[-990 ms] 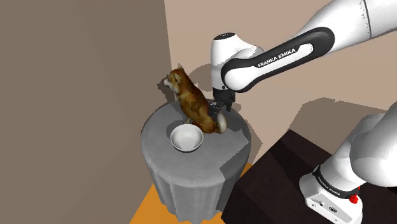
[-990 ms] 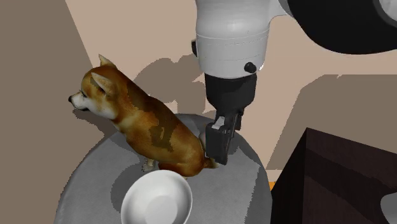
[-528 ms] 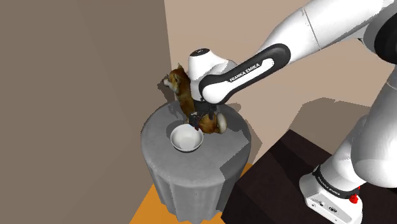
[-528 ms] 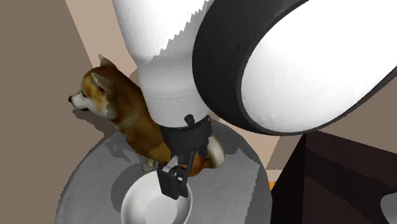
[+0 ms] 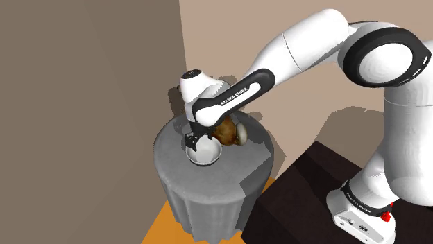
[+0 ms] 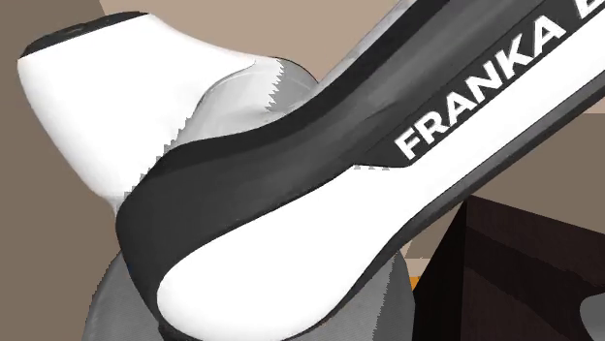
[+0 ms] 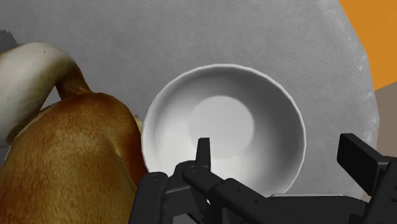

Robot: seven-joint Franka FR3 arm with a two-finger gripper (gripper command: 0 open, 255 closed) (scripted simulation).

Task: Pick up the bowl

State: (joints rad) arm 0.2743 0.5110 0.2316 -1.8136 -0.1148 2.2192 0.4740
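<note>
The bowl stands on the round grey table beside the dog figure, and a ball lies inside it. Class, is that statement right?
Not quite. The wrist view shows that the bowl is empty: only its smooth white inside is visible, and no ball lies in it. The rest holds: it stands on the round grey table beside the dog figure.

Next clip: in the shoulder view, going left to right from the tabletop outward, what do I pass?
The bowl, then the dog figure, then the arm's white base.
</note>
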